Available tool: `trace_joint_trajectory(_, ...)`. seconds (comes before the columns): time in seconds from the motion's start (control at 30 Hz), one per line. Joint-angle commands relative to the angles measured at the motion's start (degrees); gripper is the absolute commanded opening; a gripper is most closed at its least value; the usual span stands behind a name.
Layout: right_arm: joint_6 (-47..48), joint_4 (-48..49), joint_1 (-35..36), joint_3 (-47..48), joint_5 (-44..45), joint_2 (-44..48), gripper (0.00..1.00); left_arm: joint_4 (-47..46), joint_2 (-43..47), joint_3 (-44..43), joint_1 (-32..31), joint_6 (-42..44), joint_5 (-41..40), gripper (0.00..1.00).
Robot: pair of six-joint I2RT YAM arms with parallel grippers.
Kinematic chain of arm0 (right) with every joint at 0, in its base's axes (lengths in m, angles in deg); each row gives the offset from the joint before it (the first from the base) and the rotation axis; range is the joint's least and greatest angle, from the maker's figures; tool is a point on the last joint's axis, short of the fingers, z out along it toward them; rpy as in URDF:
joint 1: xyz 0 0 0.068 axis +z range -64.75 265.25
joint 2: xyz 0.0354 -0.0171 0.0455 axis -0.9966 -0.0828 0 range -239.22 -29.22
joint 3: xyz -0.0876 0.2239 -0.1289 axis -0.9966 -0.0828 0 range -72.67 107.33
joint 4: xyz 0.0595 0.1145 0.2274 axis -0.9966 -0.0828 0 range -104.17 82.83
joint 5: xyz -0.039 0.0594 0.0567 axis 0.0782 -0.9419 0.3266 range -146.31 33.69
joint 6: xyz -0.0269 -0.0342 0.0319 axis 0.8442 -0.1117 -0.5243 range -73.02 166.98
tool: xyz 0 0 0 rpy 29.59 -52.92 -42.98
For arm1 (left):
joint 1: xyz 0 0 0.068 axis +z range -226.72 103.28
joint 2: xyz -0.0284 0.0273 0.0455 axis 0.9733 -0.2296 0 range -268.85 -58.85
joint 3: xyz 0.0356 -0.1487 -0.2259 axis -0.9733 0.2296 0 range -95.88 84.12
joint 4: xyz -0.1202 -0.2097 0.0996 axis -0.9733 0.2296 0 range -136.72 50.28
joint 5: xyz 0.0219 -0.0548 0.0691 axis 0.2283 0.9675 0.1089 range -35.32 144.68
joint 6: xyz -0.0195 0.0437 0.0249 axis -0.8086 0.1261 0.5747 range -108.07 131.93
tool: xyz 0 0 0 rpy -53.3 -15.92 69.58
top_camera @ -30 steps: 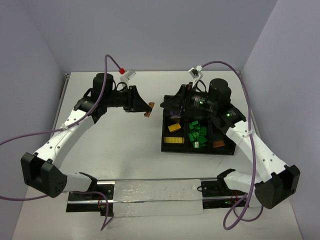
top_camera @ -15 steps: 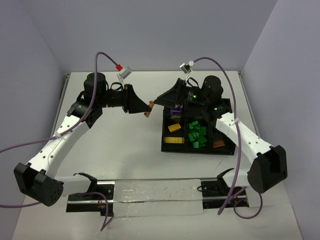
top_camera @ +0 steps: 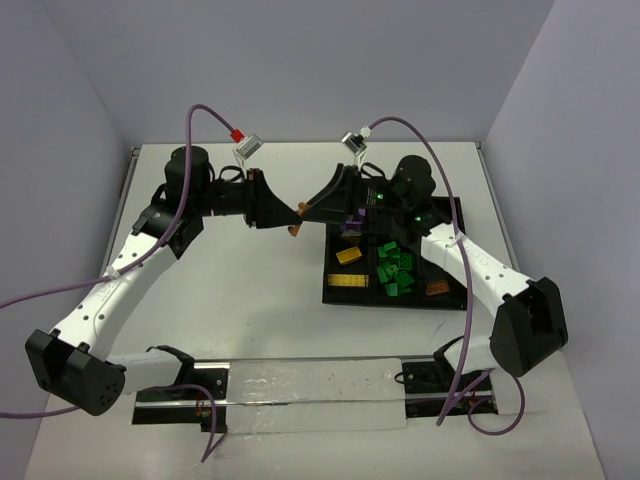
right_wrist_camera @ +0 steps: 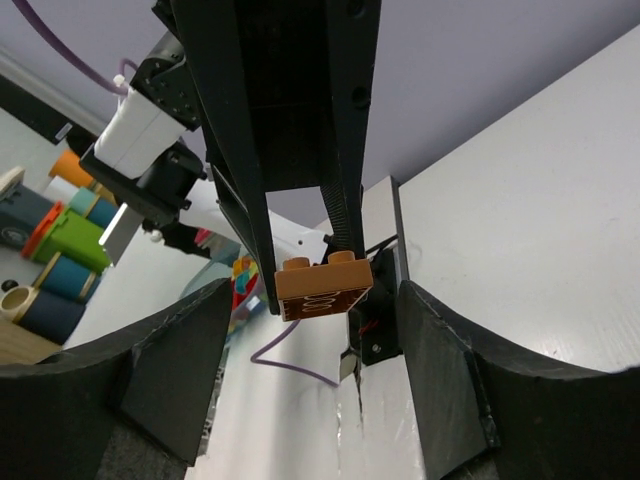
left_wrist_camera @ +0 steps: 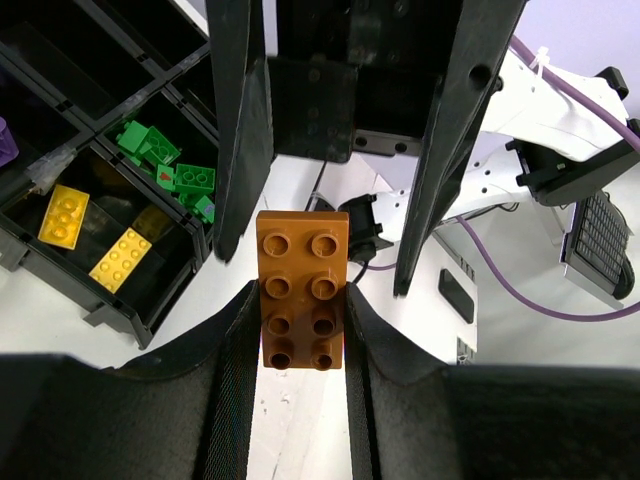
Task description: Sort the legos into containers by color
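Orange brick (left_wrist_camera: 302, 288) hangs above the counter (top_camera: 240, 290), near the left side of the tray (top_camera: 395, 301), clenched in the left claw (left_wrist_camera: 300, 335). The right claw (right_wrist_camera: 315, 300) straddles the same brick, released, fingers clear of its sides. Risk: if the left claw releases before the right grips squarely, the brick may twist or drop.
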Motion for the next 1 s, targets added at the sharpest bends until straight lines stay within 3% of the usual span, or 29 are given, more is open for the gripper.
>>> trace_joint_trajectory(0.0, 0.11, 3.35, 1.13, 2.33, -1.27, -0.71, 0.67, -2.88, 1.57, -0.05, 0.07, 0.21, 1.4, 0.0)
trace_joint_trajectory(0.13, -0.42, 4.46, 1.14, 2.13, -0.71, -0.71, 0.6, -2.84, 1.77, 0.06, 0.07, 0.11, 1.88, 0.0)
trace_joint_trajectory(0.77, -0.07, 4.26, 1.14, 3.82, 1.86, 0.97, 0.59, -1.46, 2.39, 0.39, 0.07, 1.2, 1.29, 0.0)
trace_joint_trajectory(0.97, -1.08, 5.66, 1.23, 2.82, 1.54, 1.03, 0.47, -1.59, 3.0, 0.21, 0.07, 1.0, 1.32, 0.0)
